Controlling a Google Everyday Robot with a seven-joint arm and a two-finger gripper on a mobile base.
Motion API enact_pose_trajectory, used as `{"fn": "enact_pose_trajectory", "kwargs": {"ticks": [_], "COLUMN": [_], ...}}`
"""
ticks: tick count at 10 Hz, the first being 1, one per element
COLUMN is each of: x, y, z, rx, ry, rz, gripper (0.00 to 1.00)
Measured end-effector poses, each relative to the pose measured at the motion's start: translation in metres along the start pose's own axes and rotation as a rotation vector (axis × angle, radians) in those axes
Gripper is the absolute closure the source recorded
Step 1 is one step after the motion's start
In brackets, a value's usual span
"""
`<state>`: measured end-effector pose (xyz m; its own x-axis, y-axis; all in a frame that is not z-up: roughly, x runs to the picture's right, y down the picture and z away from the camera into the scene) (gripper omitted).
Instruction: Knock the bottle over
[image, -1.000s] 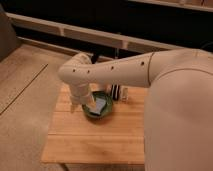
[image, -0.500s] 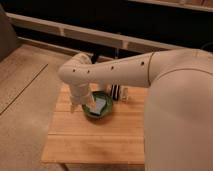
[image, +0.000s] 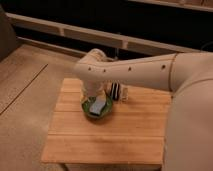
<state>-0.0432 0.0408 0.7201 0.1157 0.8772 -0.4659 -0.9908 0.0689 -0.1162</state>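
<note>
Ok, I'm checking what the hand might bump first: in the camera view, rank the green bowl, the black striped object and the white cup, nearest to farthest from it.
The hand is well above the table's rear, under the arm.
1. Green bowl, directly beside it in view, toward the front.
2. Black striped object, toward image right.
3. White cup, just past that.

The robot arm (image: 131, 75) is creamy white with small dark dots along it. The desk (image: 115, 142) is light brown wood with lines running across it. On it sits a green bowl (image: 90, 113) with a blue-grey block (image: 98, 106) inside. The gripper (image: 96, 98) hangs well above the bowl. Beside it stands a black thing (image: 115, 91) with pale stripes. The floor (image: 25, 85) is tan.
</note>
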Motion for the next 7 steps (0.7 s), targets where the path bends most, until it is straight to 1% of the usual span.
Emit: {"fn": "enact_pose_trajectory", "kwargs": {"ticks": [1,2,3,5,7], "x": [-0.007,-0.009,-0.011,-0.011,-0.010], "y": [-0.017,-0.033,-0.053,-0.046,-0.048], "z": [-0.007,-0.013,-0.018,-0.018,-0.016], "rx": [-0.002,-0.002,0.011,0.002,0.008], "ry": [-0.041,-0.067,-0.086,-0.084,-0.080], "rz": [-0.004,0.008,0.027,0.020,0.017], "gripper": [0.35,0.35,0.35,0.35,0.35]}}
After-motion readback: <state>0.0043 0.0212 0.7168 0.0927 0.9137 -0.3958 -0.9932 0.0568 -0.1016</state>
